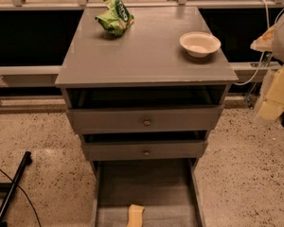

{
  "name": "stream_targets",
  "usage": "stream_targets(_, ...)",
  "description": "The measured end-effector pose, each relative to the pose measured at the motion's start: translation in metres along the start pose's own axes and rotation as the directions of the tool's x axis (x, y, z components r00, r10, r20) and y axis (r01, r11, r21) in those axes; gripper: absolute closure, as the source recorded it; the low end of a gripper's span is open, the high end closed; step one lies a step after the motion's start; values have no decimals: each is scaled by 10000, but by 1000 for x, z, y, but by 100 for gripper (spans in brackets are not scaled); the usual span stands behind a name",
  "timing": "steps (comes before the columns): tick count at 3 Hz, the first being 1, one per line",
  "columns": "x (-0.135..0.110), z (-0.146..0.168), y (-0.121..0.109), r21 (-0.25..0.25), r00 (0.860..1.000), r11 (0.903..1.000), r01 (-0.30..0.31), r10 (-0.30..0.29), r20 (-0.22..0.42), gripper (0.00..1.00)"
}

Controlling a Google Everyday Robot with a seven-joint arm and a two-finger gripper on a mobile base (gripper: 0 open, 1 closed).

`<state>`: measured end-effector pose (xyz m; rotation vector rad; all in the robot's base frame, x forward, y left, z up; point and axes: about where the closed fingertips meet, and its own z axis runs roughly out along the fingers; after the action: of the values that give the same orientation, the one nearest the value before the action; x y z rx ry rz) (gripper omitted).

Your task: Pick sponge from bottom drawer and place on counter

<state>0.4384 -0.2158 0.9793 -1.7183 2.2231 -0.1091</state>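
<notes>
The pale-yellow sponge point(135, 215) lies on the grey floor of the pulled-out bottom drawer point(146, 183), near its front and partly cut off by the bottom edge of the view. The grey counter point(146, 51) is the cabinet's flat top. My gripper point(276, 94) is at the far right edge, beside the cabinet's right side at about counter height. It is far from the sponge and holds nothing that I can see.
A green snack bag point(114, 17) lies at the counter's back left and a white bowl point(199, 43) at its right. Two upper drawers with round knobs point(146, 122) stand slightly open. Black bars point(12, 188) lie on the speckled floor at left. A railing runs behind.
</notes>
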Motion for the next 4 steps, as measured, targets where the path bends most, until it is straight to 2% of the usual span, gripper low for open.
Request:
stream_targets(1,0,0,0,18,10000,10000,10,-10,19,0)
stream_targets(2,-13,35,19,-19,9950,9997,250,-247,972,0)
stream_targets(3,-45,81,71,-379,9628,9954,878,-750,2595,0)
stream_targets(4,-82,137,124,-813,9057,9903,1123,-683,4184,0)
